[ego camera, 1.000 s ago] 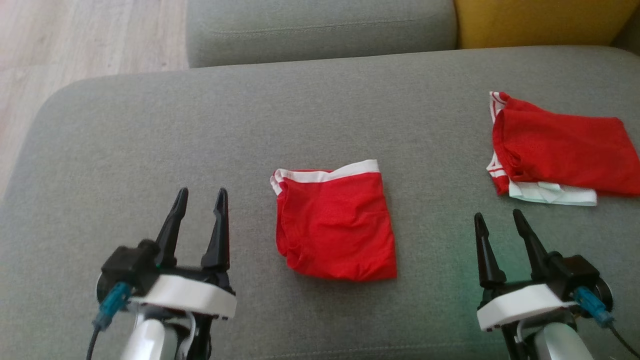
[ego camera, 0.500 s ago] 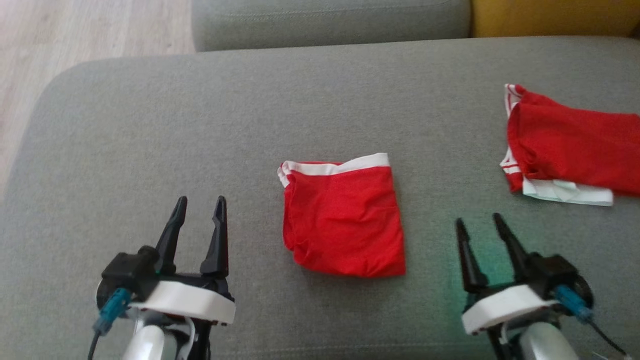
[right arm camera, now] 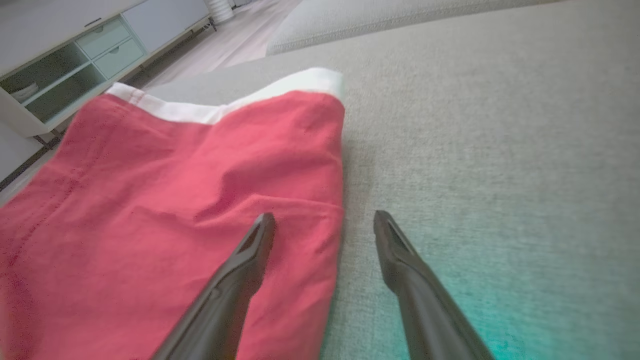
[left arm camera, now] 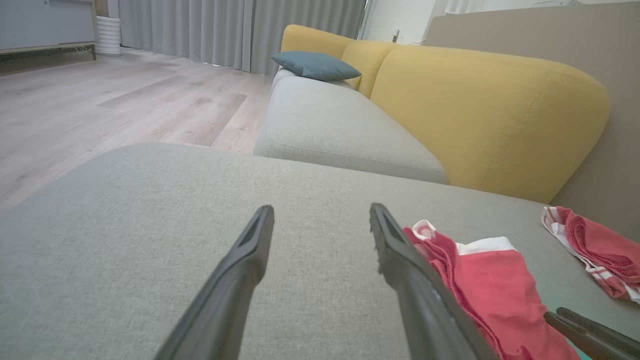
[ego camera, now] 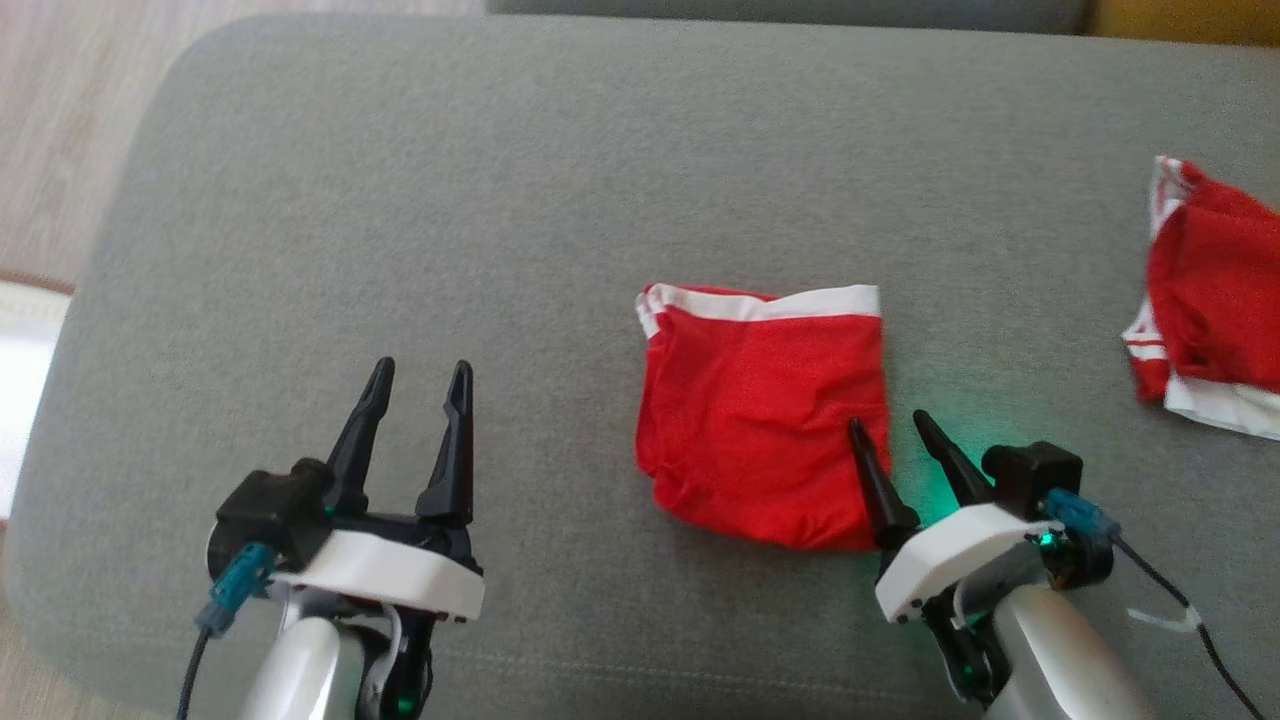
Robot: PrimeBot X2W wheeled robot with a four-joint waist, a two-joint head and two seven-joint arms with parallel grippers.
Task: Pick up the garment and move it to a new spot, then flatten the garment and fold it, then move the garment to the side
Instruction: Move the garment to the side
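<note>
The garment (ego camera: 760, 410) lies folded on the sofa seat (ego camera: 500, 200) (fold judged complete), side move outstanding; my right hand (ego camera: 887, 420), spread, straddles its right edge, my left hand (ego camera: 423, 364) spread and empty.

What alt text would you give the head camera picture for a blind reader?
A folded red garment with a white waistband lies on a grey cushion, the open right gripper poised at its right edge. The open left gripper hovers over bare cushion to its left; another red garment lies far right.
</note>
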